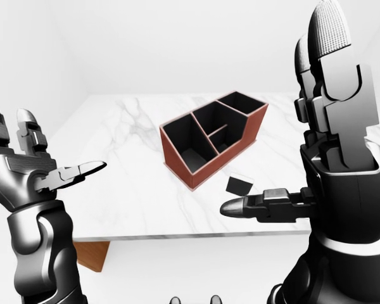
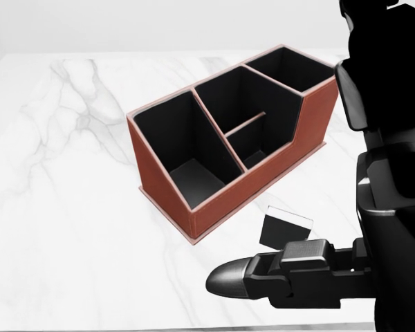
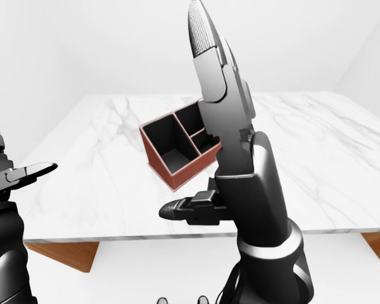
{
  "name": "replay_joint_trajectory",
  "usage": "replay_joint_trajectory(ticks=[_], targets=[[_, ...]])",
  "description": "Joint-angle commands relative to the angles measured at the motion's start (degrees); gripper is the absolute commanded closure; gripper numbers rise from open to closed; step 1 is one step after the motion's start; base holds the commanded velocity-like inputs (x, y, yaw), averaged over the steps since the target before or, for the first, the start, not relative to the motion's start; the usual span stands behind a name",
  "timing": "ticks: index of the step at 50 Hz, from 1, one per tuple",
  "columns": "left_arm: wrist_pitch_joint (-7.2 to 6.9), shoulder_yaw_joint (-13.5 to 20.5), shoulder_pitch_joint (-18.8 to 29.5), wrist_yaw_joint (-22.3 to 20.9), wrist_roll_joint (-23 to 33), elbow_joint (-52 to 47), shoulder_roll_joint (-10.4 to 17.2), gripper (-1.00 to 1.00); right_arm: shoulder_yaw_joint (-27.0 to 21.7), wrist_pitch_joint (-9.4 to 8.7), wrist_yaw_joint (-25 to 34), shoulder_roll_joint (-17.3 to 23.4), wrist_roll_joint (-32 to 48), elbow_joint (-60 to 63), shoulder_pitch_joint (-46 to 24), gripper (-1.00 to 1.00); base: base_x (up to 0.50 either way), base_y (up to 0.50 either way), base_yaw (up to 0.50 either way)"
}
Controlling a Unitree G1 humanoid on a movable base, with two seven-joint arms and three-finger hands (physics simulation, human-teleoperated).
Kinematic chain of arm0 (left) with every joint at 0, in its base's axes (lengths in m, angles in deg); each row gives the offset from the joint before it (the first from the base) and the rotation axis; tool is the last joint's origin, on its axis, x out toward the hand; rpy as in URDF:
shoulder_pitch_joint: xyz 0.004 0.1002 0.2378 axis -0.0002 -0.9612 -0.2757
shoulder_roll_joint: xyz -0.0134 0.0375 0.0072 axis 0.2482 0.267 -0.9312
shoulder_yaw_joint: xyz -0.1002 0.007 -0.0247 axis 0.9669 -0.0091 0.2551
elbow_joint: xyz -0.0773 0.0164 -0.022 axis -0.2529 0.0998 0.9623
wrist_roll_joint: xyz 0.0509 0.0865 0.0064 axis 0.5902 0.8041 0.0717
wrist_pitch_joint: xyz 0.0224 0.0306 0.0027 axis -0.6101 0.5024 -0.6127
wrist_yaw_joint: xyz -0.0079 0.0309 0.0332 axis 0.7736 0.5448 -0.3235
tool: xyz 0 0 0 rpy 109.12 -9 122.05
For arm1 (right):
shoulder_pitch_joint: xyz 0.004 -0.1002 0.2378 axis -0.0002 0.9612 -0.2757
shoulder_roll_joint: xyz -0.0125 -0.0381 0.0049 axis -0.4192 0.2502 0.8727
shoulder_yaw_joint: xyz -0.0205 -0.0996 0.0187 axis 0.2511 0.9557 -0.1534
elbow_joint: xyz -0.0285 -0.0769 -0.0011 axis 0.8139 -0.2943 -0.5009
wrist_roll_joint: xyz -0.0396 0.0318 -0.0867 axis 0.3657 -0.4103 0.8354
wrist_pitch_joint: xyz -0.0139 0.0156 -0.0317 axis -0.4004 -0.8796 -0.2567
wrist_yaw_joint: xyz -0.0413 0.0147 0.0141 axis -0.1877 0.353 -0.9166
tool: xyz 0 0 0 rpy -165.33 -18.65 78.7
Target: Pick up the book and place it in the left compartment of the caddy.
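- Right robot hand (image 1: pixel 329 126): raised at the right of the left-eye view, fingers spread and pointing upward, thumb (image 2: pixel 263 278) extended sideways toward the view's left. It holds nothing and is clear of the surface.
- Left robot hand (image 1: pixel 31 168): raised at the left of the left-eye view, fingers spread, thumb pointing toward the view's right. It holds nothing.
- Book (image 2: pixel 285 228): small and dark with a pale top edge. It stands on the surface just beside the caddy's long near wall, toward the lower right in the head view. The right thumb overlaps its lower edge in that view; contact cannot be confirmed.
- Caddy (image 2: pixel 214 207): reddish-brown outside, black inside, set at an angle on the surface.
- Left compartment (image 2: pixel 183 149): large, with a sloped rim; nothing is visible inside.
- Middle section (image 2: pixel 245 114): divided by a thin cross wall into two smaller cells; both show only black lining.
- Right compartment (image 2: pixel 290 69): tallest, at the upper right of the head view; no contents are visible.
- Surface (image 2: pixel 62 173): white marble with grey veining, carrying the caddy and the book.
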Motion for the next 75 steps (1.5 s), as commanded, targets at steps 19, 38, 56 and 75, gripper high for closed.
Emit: replay_joint_trajectory(ticks=[19, 38, 56, 75], targets=[[0.0, 1.3, 0.2, 1.1, -2.1, -3.5, 0.6, -1.0, 2.6, 0.0, 0.3, 1.1, 1.4, 0.0, 1.1, -1.0, 0.5, 0.0, 0.0], [0.0, 0.8, 0.1, 0.8, -1.6, -2.3, 0.4, -1.0, -2.1, 0.0, 9.2, -6.5, 26.1, 0.0, 3.8, -1.0, 0.08, 0.0, 0.0], [0.0, 0.5, 0.1, 0.7, -1.1, -1.8, 0.3, -1.0, -7.6, 0.0, 9.2, -6.5, 30.0, 0.0, 14.3, -1.0, 0.0, 0.0, 0.0], [0.0, -0.1, 0.1, 0.7, -0.2, -2.0, 0.0, -1.0, -5.7, 0.0, 9.2, -6.5, 25.8, 0.0, 23.6, -1.0, 0.0, 0.0, 0.0]])
